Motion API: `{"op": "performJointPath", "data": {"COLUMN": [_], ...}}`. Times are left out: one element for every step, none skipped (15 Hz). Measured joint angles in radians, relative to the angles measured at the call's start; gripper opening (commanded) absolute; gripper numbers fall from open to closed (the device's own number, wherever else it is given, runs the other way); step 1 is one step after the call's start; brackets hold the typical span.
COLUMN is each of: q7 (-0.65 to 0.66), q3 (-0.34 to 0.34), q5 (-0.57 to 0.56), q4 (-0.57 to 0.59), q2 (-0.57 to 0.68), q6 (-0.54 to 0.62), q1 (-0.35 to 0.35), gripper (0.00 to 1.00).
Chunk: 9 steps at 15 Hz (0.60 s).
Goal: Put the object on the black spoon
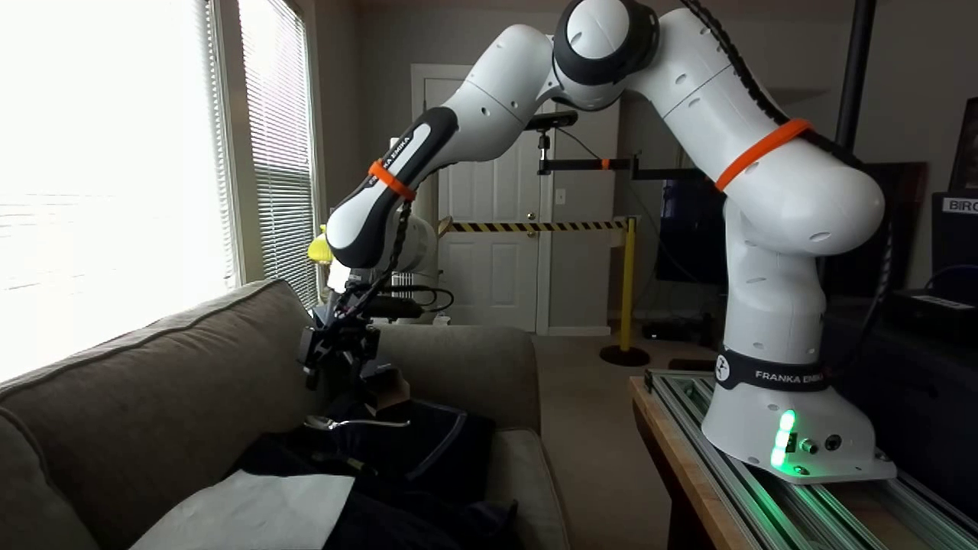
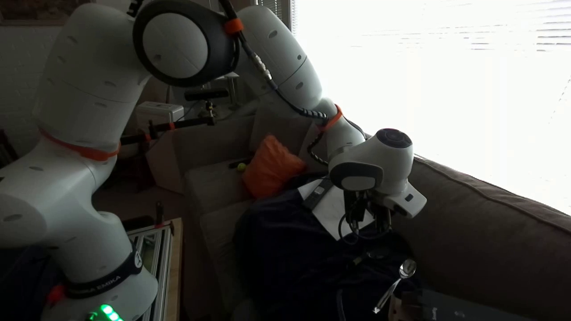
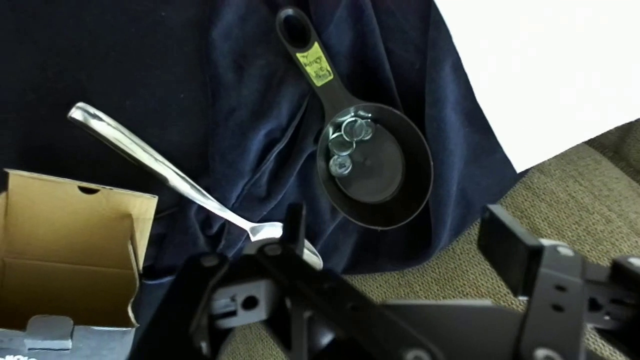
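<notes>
The black spoon [image 3: 375, 165] is a deep round scoop with a yellow label on its handle. It lies on dark blue cloth and holds several small clear round pieces [image 3: 341, 144] at one side of its bowl. It shows dimly in an exterior view [image 2: 378, 253]. A silver spoon [image 3: 165, 167] lies beside it, its bowl partly hidden by a gripper finger in the wrist view; it also shows in both exterior views [image 1: 359, 422] [image 2: 389, 290]. My gripper [image 3: 403, 242] is open, with nothing between its fingers. It is above the couch near the scoop [image 1: 336, 363].
An open cardboard box [image 3: 70, 250] stands near the silver spoon's handle. A white sheet [image 3: 550, 75] lies on the other side of the scoop, with a dark remote-like thing [image 2: 317, 194] on it. The couch backrest [image 1: 176, 382] rises behind. An orange pillow [image 2: 272, 167] lies farther along the couch.
</notes>
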Motion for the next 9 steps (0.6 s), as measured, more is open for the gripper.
{"op": "performJointPath", "data": {"q7": [0.000, 0.002, 0.010, 0.025, 0.057, 0.092, 0.123, 0.157, 0.189], "q3": [-0.005, -0.012, -0.024, -0.038, -0.061, -0.087, -0.111, -0.135, -0.156], "q5": [-0.005, -0.014, -0.029, -0.046, -0.072, -0.106, -0.147, -0.199, -0.260], "q4": [-0.015, -0.033, -0.055, -0.079, -0.106, -0.137, -0.170, -0.208, -0.248], "q2": [-0.015, -0.035, -0.060, -0.090, -0.124, -0.163, -0.203, -0.246, -0.291], "q6": [-0.015, -0.043, -0.086, -0.129, -0.172, -0.208, -0.234, -0.246, -0.257], "q1": [0.000, 0.001, 0.004, 0.009, 0.021, 0.037, 0.054, 0.076, 0.099], "gripper": [1.00, 1.00, 1.00, 1.00, 1.00, 1.00, 1.00, 1.00, 1.00]}}
